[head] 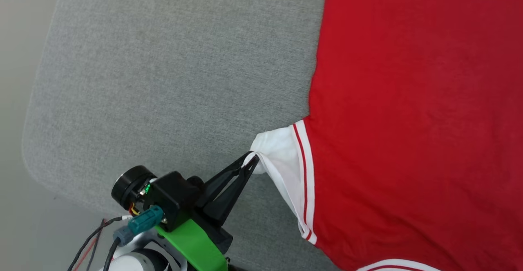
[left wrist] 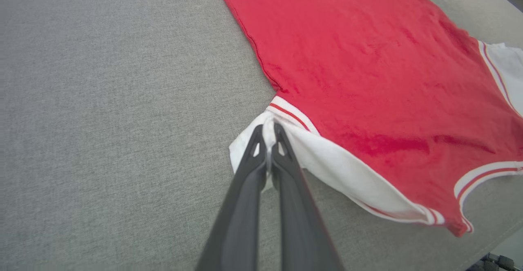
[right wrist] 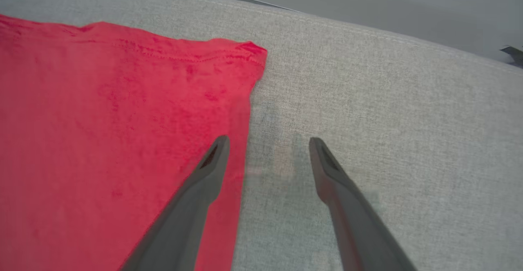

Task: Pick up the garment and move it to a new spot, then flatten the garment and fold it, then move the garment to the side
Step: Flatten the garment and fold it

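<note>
The red jersey T-shirt (head: pixel 408 99) (left wrist: pixel 367 79) (right wrist: pixel 102 119) lies spread flat on the grey fabric-covered bench (head: pixel 163 79) (left wrist: pixel 102 119) (right wrist: pixel 388 119). In the head view it covers the right part of the bench. Its white sleeve (head: pixel 278 148) (left wrist: pixel 327 160), edged with thin red stripes, sticks out to the left, toward the bench's near edge.

The left pincer (head: pixel 254 158) (left wrist: pixel 268 130) is clenched on that sleeve. Its two dark fingers are pressed together with a fold of white cloth pinched between their tips, and the sleeve bunches to a point there.

The right pincer (right wrist: pixel 268 141) is released, its fingers spread wide and holding nothing. In its wrist view it hangs above the shirt's straight side edge, near a bottom corner of the red cloth. One finger is over the red fabric and the other over bare grey bench.

A strip of pale floor (head: pixel 12 99) shows past the bench's rounded corner.
</note>
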You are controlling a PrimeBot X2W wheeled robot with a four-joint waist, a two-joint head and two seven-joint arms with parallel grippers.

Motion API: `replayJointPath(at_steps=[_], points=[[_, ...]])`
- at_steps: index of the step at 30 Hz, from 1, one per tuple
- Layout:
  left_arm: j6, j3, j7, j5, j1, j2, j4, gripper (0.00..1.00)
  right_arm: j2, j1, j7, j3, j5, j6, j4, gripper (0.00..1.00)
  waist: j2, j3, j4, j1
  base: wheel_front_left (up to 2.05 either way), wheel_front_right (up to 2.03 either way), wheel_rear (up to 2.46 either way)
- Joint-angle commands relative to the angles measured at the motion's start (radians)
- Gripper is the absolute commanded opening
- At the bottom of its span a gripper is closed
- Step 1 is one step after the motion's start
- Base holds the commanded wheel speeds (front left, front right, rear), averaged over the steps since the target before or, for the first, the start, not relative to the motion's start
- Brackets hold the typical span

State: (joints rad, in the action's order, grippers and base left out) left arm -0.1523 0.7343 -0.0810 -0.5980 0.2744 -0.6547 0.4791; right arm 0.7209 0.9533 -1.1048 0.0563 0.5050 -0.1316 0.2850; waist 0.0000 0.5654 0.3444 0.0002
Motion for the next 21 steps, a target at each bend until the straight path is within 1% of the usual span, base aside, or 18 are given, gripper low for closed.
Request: replayJointPath(at_steps=[1, 4, 7, 15, 16, 17, 18, 19, 21], points=[[0.002, -0.001, 0.005, 0.006, 0.023, 0.012, 0.004, 0.00, -0.001, 0.026, -0.003, -0.007, -0.019, 0.001, 0.014, 1.00, 0.0000, 0.086, 0.090, -0.0002, 0.00, 0.00, 0.00], [0.004, 0.001, 0.015, 0.002, 0.029, 0.028, -0.003, 0.00, -0.012, 0.064, -0.009, 0.000, -0.040, 0.001, 0.062, 1.00, 0.0000, 0.098, 0.105, -0.0002, 0.00, 0.00, 0.00], [0.009, 0.005, 0.030, -0.002, 0.032, 0.043, -0.021, 0.00, -0.008, 0.079, -0.009, -0.013, -0.065, 0.001, 0.092, 1.00, 0.0000, 0.106, 0.117, -0.0002, 0.00, 0.00, 0.00], [0.023, 0.005, 0.064, -0.017, 0.034, 0.063, -0.066, 0.00, 0.017, 0.046, -0.019, -0.060, -0.070, 0.001, 0.126, 1.00, 0.0000, 0.109, 0.132, -0.0002, 0.00, 0.00, 0.00], [0.025, 0.005, 0.067, -0.017, 0.036, 0.064, -0.073, 0.00, 0.020, 0.041, -0.023, -0.068, -0.067, 0.001, 0.127, 0.93, 0.0000, 0.109, 0.132, -0.0002, 0.00, 0.00, 0.00], [0.027, 0.005, 0.070, -0.018, 0.037, 0.065, -0.078, 0.00, 0.023, 0.036, -0.026, -0.075, -0.063, 0.001, 0.128, 0.49, 0.0000, 0.107, 0.132, -0.0002, 0.00, 0.00, 0.00], [0.028, 0.006, 0.071, -0.019, 0.038, 0.067, -0.082, 0.00, 0.025, 0.033, -0.028, -0.078, -0.060, 0.001, 0.129, 0.33, 0.0000, 0.106, 0.133, -0.0002, 0.00, 0.00, 0.00], [0.029, 0.006, 0.073, -0.020, 0.039, 0.069, -0.086, 0.00, 0.027, 0.031, -0.029, -0.083, -0.056, 0.001, 0.129, 0.00, 0.0000, 0.105, 0.133, -0.0002, 0.00, 0.00, 0.00], [0.031, 0.006, 0.076, -0.022, 0.040, 0.071, -0.094, 0.00, 0.030, 0.028, -0.023, -0.088, -0.051, 0.001, 0.129, 0.00, 0.0000, 0.101, 0.131, -0.0002, 0.00, 0.00, 0.00]])
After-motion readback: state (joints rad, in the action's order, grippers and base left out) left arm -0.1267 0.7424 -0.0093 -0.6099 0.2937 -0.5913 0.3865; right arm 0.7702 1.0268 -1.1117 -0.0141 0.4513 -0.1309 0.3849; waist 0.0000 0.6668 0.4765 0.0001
